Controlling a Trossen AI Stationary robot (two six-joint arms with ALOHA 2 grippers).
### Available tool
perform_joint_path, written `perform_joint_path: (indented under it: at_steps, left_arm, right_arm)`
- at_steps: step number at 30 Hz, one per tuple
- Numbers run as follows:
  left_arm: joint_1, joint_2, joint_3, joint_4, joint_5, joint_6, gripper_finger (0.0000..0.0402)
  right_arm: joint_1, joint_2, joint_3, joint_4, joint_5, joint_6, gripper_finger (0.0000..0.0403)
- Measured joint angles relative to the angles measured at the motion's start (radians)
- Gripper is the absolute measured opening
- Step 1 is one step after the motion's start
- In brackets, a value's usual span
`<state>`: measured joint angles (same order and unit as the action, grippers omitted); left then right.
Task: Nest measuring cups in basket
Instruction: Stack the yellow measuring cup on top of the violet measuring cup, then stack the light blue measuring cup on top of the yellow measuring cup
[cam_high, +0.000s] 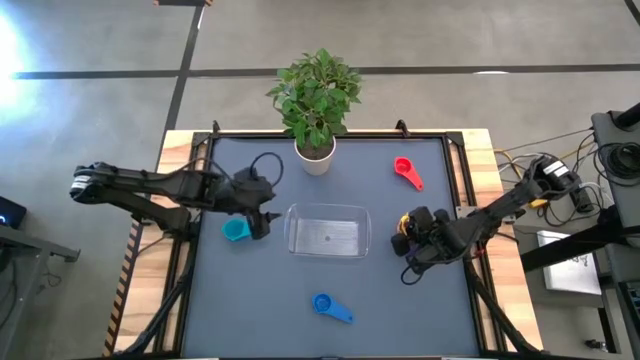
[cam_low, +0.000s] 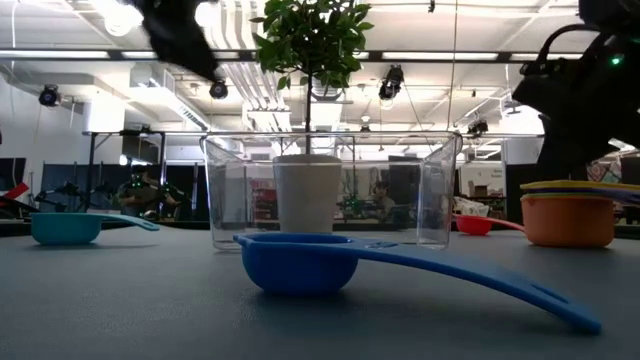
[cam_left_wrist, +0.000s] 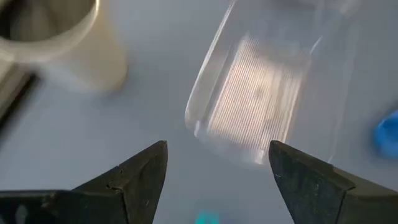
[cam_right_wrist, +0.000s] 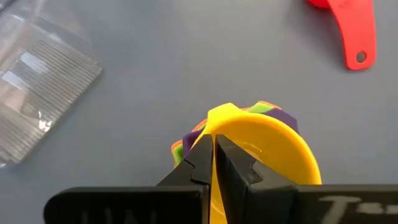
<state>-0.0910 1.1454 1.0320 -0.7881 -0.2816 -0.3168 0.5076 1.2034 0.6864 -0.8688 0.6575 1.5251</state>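
The clear basket (cam_high: 325, 232) stands mid-table with nothing in it. A teal cup (cam_high: 236, 231) sits to its left, a red cup (cam_high: 407, 171) at the far right, and a blue cup (cam_high: 330, 306) at the near edge. Right of the basket is a stack of cups (cam_right_wrist: 249, 134): a yellow cup (cam_right_wrist: 267, 149) on top, with purple, green and orange under it. My right gripper (cam_right_wrist: 213, 155) is shut, just above the yellow cup. My left gripper (cam_left_wrist: 217, 174) hangs open above the table between the teal cup (cam_left_wrist: 206, 218) and the basket (cam_left_wrist: 261, 93), touching nothing. Whether my right gripper has the yellow cup's rim, its handle or nothing at all between its two shut fingers I cannot tell. The fingers slant down at the yellow cup from the table's right side. In the low view the orange cup (cam_low: 568, 222) at the stack's bottom stands on the table.
A white pot with a green plant (cam_high: 316, 155) stands at the far edge behind the basket. The table has raised wooden borders left and right (cam_high: 180, 150). Bare grey surface lies between the basket and the blue cup.
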Motion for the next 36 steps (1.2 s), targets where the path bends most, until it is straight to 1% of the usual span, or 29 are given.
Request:
perform_joint_path:
  at_steps: [5,8,10,12,14,16,21,25,28,30,36]
  left_arm:
    - [0.0,-0.001,-0.053,-0.186,0.0,-0.134,0.0262]
    - [0.0,-0.003,-0.097,-0.209,0.003,-0.176,0.0262]
    - [0.0,-0.005,-0.135,-0.21,0.028,-0.194,0.0262]
    - [0.0,-0.005,-0.172,-0.208,0.066,-0.216,0.0262]
    - [0.0,-0.005,-0.215,-0.209,0.104,-0.239,0.0262]
    - [0.0,-0.006,-0.257,-0.204,0.138,-0.263,0.0262]
    - [0.0,-0.005,-0.341,-0.198,0.191,-0.317,0.0262]
    - [-0.002,-0.006,-0.364,-0.196,0.196,-0.341,0.0262]
    - [-0.005,-0.005,-0.369,-0.186,0.199,-0.344,0.0262]
    - [-0.006,-0.004,-0.373,-0.176,0.204,-0.346,0.0262]
    - [-0.006,-0.002,-0.411,-0.163,0.221,-0.365,0.0262]
  right_arm:
    - [0.0,-0.046,0.077,0.007,0.071,-0.158,0.0008]
    - [0.002,-0.089,0.132,0.006,0.135,-0.276,0.0008]
    - [0.002,-0.126,0.158,0.007,0.167,-0.339,0.0009]
    - [-0.001,-0.165,0.177,0.006,0.157,-0.391,0.0009]
    - [-0.017,-0.208,0.189,0.006,0.094,-0.451,0.0009]
    - [-0.024,-0.241,0.195,0.009,0.064,-0.495,0.0009]
    - [-0.028,-0.302,0.193,0.011,0.06,-0.544,0.0009]
    - [-0.029,-0.318,0.187,0.01,0.06,-0.545,0.0012]
    - [-0.029,-0.311,0.184,0.01,0.058,-0.546,0.0026]
    - [-0.029,-0.301,0.181,0.011,0.05,-0.549,0.0042]
    - [-0.029,-0.262,0.179,0.011,0.049,-0.554,0.0117]
